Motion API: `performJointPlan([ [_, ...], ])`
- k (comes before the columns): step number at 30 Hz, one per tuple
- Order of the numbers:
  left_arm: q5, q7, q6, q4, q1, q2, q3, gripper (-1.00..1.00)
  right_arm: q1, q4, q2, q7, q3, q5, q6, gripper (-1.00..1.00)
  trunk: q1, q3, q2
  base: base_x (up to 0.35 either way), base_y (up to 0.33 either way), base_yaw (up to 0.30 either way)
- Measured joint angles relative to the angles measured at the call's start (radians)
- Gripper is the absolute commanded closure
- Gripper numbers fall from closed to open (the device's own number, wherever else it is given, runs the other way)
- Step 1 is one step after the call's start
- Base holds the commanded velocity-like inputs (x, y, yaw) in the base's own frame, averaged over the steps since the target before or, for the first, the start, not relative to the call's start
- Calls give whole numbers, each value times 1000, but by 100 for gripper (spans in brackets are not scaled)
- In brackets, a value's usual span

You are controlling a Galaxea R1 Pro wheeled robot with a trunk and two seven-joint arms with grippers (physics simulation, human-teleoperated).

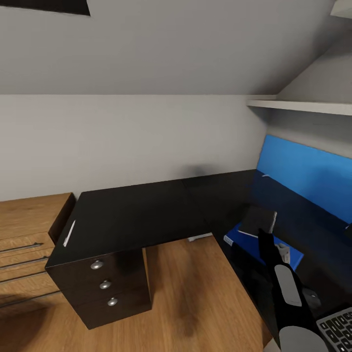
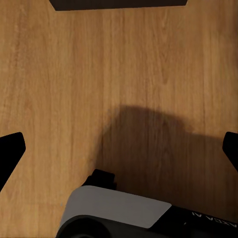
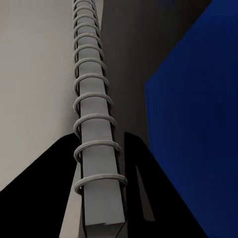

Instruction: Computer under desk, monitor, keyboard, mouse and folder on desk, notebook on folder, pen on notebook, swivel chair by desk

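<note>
Closest in the head view, the keyboard peeks in at the bottom right corner, lying on the desk. Just beside it sits the small black mouse.

The right gripper reaches out over the desk on its grey and black arm. It is pinching the notebook by its spiral edge and holds it just above the blue folder. In the right wrist view the two black fingers press on either side of the notebook's wire spiral, with the folder's blue beside it.

The folder lies flat on the desk's right wing, near the front edge.

In the left wrist view, the left gripper hangs over the wooden floor with its finger tips spread wide apart and nothing between them.

Farther off, the pen lies on the desk's left end, above the black drawers. The blue back panel stands at the far right.
</note>
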Motion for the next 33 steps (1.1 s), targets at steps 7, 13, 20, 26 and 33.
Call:
performJointPlan([
  [7, -4, -2, -11, 10, 0, -21, 2, -100, 0, 37, 29, 1, 16, 5, 3, 100, 0, 0, 0, 0, 0, 0],
  [13, -3, -2, -11, 11, 0, -29, 4, -100, 1, 58, 43, 1, 17, 7, 4, 100, 0, 0, 0, 0, 0, 0],
  [20, -2, -2, -11, 12, 0, -28, 6, -100, 1, 60, 44, -1, 17, 7, -2, 100, 0, 0, 0, 0, 0, 0],
  [26, -2, -2, -11, 12, 0, -28, 6, -100, 1, 59, 45, -2, 17, 8, -5, 100, 0, 0, 0, 0, 0, -1],
  [33, -1, -1, -11, 13, 0, -28, 6, -100, 2, 58, 44, -2, 17, 10, -7, 100, 0, 0, 0, 0, 0, -140],
])
